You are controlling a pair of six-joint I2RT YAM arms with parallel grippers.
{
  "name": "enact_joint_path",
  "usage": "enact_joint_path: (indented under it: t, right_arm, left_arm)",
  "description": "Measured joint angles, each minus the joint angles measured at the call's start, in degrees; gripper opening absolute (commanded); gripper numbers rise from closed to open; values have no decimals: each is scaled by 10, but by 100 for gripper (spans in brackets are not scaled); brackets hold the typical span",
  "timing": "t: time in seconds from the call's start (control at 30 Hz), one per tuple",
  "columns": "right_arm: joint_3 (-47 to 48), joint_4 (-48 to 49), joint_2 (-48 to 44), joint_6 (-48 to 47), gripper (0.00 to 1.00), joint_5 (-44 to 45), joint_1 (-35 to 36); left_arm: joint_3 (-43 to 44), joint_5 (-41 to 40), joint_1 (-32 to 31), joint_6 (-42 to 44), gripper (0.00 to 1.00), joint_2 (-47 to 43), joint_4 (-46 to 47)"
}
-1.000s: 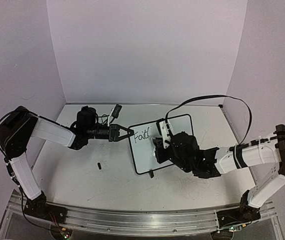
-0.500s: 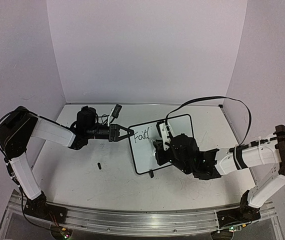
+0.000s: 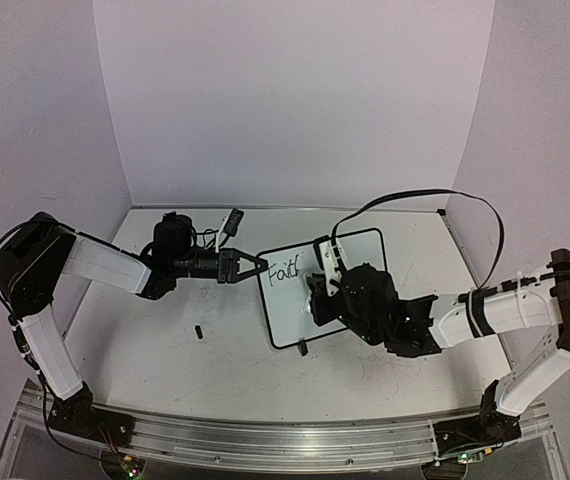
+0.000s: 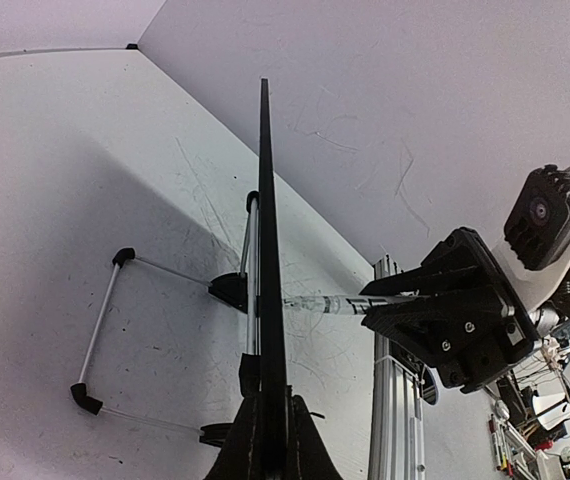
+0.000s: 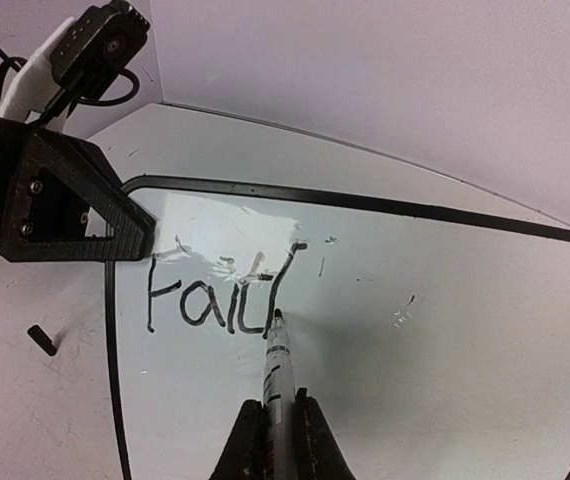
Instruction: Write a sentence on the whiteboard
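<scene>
The left jaws clamp the edge of the whiteboard (image 3: 290,312) while the right jaws hold a marker (image 5: 277,368), its tip at the last stroke of the unfinished sentence (image 5: 210,300).

The overhead camera sits above and behind my bases, looking down and toward 12 o'clock over the whole bench (image 3: 165,340) from fairly far off. My left wrist camera rides close, sighting along my left jaws at the whiteboard (image 4: 265,250) edge-on, with my right jaws at 3 o'clock. My right wrist camera hangs near the whiteboard's face, looking along the marker (image 5: 277,370), my left jaws at 10 o'clock. All three views share the whiteboard.
</scene>
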Motion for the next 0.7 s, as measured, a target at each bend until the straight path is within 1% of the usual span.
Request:
enact_joint_path:
  t: [0.4,0.7]
  right_arm:
    - [18,5,11,-8,0,9,-3]
    - [23,-1,12,-2,0,37,-3]
  left_arm:
    - [0,0,-1,0,0,0,0]
    - [0,0,-1,0,0,0,0]
